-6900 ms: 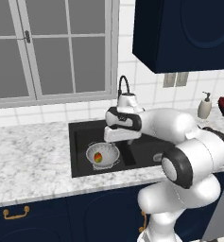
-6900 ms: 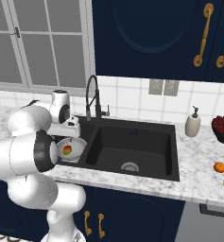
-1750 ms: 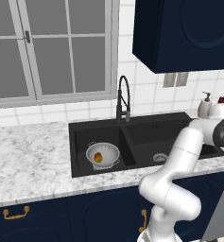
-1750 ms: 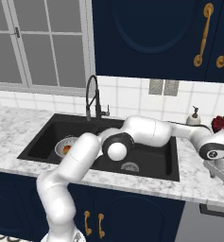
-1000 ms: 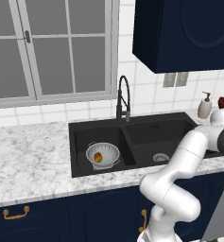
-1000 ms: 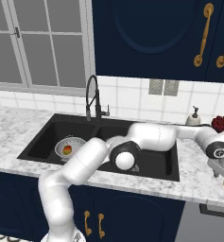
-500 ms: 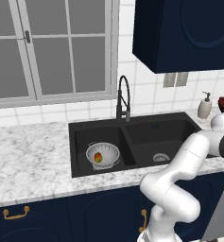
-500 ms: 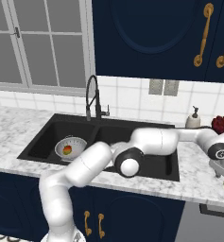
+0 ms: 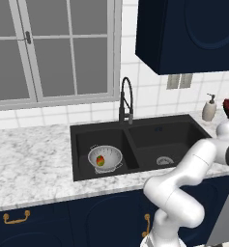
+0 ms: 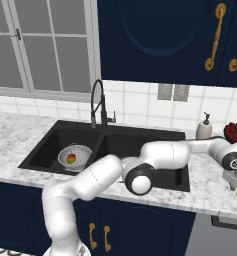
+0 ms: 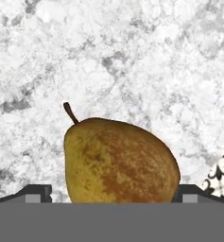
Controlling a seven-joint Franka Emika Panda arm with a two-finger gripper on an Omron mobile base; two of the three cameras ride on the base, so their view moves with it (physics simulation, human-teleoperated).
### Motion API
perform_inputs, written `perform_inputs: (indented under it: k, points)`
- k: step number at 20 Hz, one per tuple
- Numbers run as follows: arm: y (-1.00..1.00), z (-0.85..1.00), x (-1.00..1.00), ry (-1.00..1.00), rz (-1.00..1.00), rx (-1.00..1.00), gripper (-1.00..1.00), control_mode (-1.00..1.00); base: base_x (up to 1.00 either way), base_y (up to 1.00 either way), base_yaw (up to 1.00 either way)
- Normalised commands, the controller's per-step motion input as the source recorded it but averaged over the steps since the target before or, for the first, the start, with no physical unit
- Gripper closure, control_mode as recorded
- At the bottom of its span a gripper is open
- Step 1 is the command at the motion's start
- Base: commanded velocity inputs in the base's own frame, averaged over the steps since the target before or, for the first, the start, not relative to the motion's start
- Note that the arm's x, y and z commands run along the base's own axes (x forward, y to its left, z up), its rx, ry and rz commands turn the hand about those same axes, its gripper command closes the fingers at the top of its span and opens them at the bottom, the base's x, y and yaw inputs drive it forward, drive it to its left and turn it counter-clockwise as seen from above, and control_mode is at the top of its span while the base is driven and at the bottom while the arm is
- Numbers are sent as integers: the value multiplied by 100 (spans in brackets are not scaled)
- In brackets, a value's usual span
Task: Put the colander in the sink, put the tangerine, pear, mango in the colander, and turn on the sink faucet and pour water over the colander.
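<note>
The wide-open gripper straddles the pear on the marble counter, at 3 o'clock from the sink. Pear pickup step; closing comes next.

Place: a home kitchen, rendered, is showing in both base views.
Counter: a white marble worktop is running beneath a grey-framed window.
Sink: a black rectangular double-basin sink is sitting below a tall black arched gooseneck faucet.
Storage: navy cabinets with brass handles are hanging above white wall tiles.
</note>
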Motion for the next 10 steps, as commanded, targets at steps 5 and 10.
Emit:
perform_inputs:
  k: [5,10]
  points:
    - [0,-17,0,0,0,0,100,-100,0,0,0]
    - [5,-1,0,0,2,0,100,-100,0,0,0]
